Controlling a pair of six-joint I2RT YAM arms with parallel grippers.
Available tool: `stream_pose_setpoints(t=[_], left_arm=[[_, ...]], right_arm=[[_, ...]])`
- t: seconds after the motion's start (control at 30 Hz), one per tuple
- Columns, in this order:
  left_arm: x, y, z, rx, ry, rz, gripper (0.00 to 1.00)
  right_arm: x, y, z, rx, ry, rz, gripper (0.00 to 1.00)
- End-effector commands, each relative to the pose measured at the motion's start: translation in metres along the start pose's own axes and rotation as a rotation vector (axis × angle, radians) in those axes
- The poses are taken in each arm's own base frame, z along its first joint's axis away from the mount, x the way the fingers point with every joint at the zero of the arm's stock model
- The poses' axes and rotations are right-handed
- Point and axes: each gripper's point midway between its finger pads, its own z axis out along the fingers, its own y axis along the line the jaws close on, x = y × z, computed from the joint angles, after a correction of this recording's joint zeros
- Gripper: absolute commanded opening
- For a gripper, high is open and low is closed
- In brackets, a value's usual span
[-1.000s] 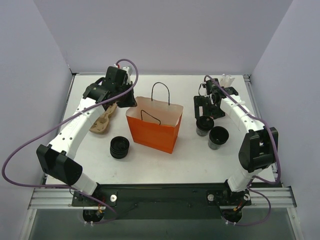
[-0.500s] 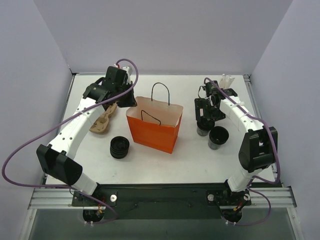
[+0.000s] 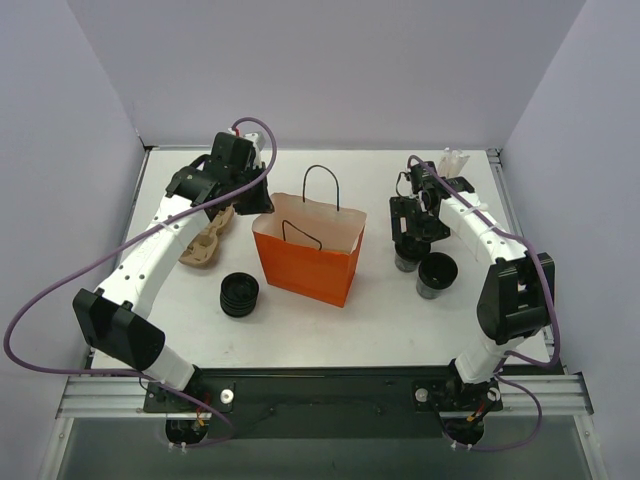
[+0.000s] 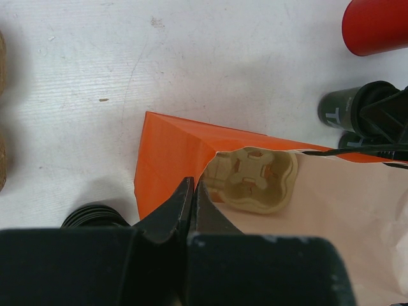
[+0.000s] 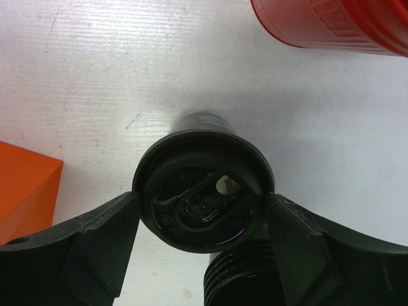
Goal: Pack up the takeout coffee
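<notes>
The takeout coffee (image 5: 203, 191), a small dark cup with a round black lid, stands on the white table right of the orange paper bag (image 3: 305, 262). My right gripper (image 5: 204, 210) straddles it from above, and both fingers touch the lid's rim on opposite sides. From overhead, that gripper (image 3: 408, 245) covers most of the cup (image 3: 405, 262). My left gripper (image 4: 192, 185) is shut on the bag's upper left rim (image 4: 167, 150), with orange outside on one side and pale lining on the other. A beige pulp carrier (image 4: 255, 178) lies inside the bag.
A second dark ribbed cup (image 3: 436, 275) stands just right of the coffee, close to my right fingers. The red cup (image 5: 331, 22) is behind it. A low ribbed black stack (image 3: 240, 294) and another beige carrier (image 3: 205, 243) sit left of the bag.
My right gripper has come forward and down over the coffee cup, and its jaws have narrowed onto the lid. The left arm and the bag have not moved.
</notes>
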Motion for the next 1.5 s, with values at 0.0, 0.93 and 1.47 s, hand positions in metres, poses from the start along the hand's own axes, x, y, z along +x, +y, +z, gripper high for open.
stream_pose_setpoints(t=[0.0,0.93,1.47], left_arm=[[-0.02,-0.011,-0.007,0.04,-0.063,-0.014,0.0],[-0.033,0.018,-0.022,-0.134,-0.067,0.095,0.33],[-0.031,0.004,-0.021,-0.023,-0.082,0.14,0.38]], right_arm=[[0.01,-0.003,0.003,0.031,0.033,-0.007,0.8],[-0.077,0.012,-0.077,-0.067,-0.218,0.058,0.53],[-0.114,0.044,-0.251,-0.173,-0.639,-0.079,0.51]])
